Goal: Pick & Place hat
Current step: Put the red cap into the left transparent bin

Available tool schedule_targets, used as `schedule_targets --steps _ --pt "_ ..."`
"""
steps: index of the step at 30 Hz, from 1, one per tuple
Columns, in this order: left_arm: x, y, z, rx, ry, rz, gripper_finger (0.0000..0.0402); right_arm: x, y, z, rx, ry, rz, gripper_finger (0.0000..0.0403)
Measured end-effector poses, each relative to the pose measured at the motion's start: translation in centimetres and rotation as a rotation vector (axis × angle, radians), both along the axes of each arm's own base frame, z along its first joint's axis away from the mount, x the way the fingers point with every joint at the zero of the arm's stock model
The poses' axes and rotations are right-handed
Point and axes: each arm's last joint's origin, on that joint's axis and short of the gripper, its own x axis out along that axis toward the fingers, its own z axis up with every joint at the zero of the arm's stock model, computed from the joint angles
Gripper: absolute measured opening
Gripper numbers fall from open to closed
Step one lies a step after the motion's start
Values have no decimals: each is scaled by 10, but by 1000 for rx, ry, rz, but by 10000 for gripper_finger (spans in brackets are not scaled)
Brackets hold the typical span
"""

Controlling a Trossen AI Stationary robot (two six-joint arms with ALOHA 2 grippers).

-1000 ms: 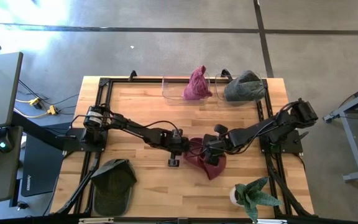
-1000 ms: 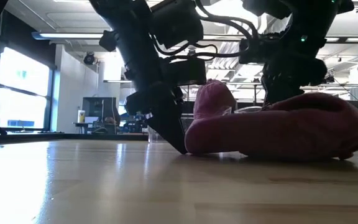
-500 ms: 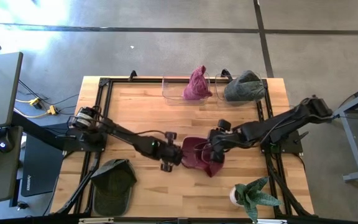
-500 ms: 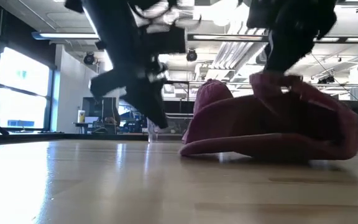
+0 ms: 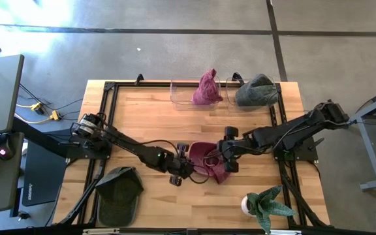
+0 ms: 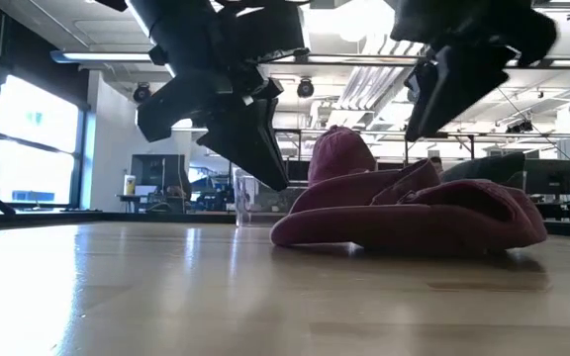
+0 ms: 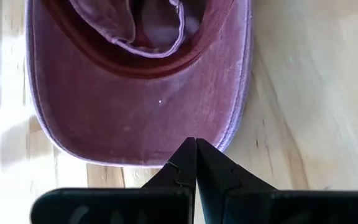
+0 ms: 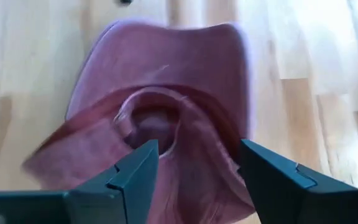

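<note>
A maroon hat (image 5: 207,162) lies on the wooden table's middle with its inside turned up; its brim (image 7: 135,106) and crown (image 6: 414,213) rest on the wood. My left gripper (image 5: 183,168) is shut and hangs just above the brim's edge (image 7: 185,146) on the hat's left; in the low view its tip (image 6: 280,180) is clear of the hat. My right gripper (image 8: 197,146) stands open over the crown (image 8: 166,99), a finger to either side, above the hat (image 6: 443,89) and apart from it.
Two clear bins stand at the table's far edge, one with a maroon hat (image 5: 206,88), one with a grey-green hat (image 5: 256,91). A dark green cap (image 5: 119,192) lies near left. A potted plant (image 5: 266,205) stands near right. Black frame rails (image 5: 109,117) run along the sides.
My right gripper pulled the hat's crown up, then opened and let go, staying above it; the crown has dropped and the hat lies flatter, shifted slightly toward the table's left. My left gripper, shut, rose off the table beside the brim and rolled.
</note>
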Motion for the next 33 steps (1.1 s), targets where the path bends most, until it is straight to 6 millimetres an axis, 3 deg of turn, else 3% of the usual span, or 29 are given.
schedule_targets --steps 4,10,13,17,22,28,33 --pt "1 -1 1 -24 -7 -14 2 -5 17 -1 34 40 233 226" --pt "7 -5 5 -90 -59 -84 2 -11 49 -9 -33 55 445 223" --pt "13 -10 7 -161 -122 -133 2 -10 62 -15 -53 46 458 226" --pt "22 -14 0 -125 -170 -227 13 -6 69 -26 -2 59 402 249" --pt "27 -15 -14 -54 -149 -292 85 -3 71 -34 97 107 393 287" --pt "30 -14 -37 6 -96 -262 193 -7 80 -34 0 68 356 291" --pt "31 -12 -49 108 -73 -208 208 -14 91 -33 -61 43 373 287"
